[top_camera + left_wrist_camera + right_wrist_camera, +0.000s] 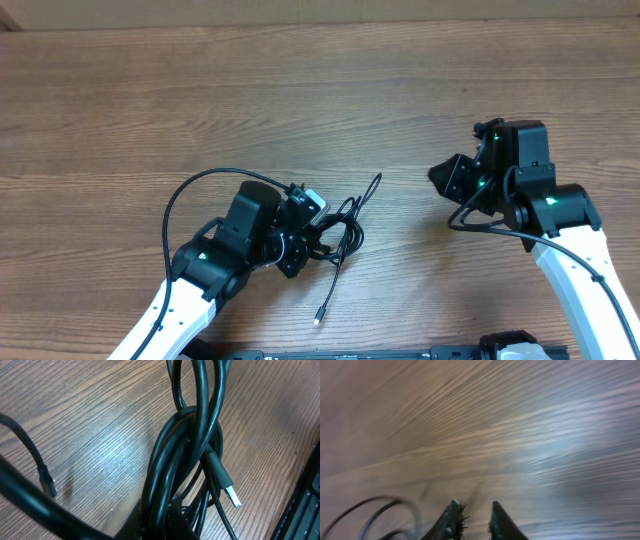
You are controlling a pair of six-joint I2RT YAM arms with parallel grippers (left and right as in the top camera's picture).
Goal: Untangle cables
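Left claw (308, 232) sits right at the knot of cables (340, 232), low and left of centre on the worktop (300, 90). Its wrist view is filled with cord and shows only part of the fingertips, so open or closed cannot be told. Up close, the cables (175, 460) are several glossy black strands wound round one another, with a silvery plug (231, 495) poking out on the right. One free tail runs toward the near edge and ends in a small plug (318, 320); a thin loop reaches away to the far right. Right claw (474, 505) is well apart on the right, tips narrowly parted and empty. Cords look light, limp and slick, and likely to drag the whole knot. The free tail or a plug neck seems the best hold. Worktop is bare brown wood grain with a soft sheen.
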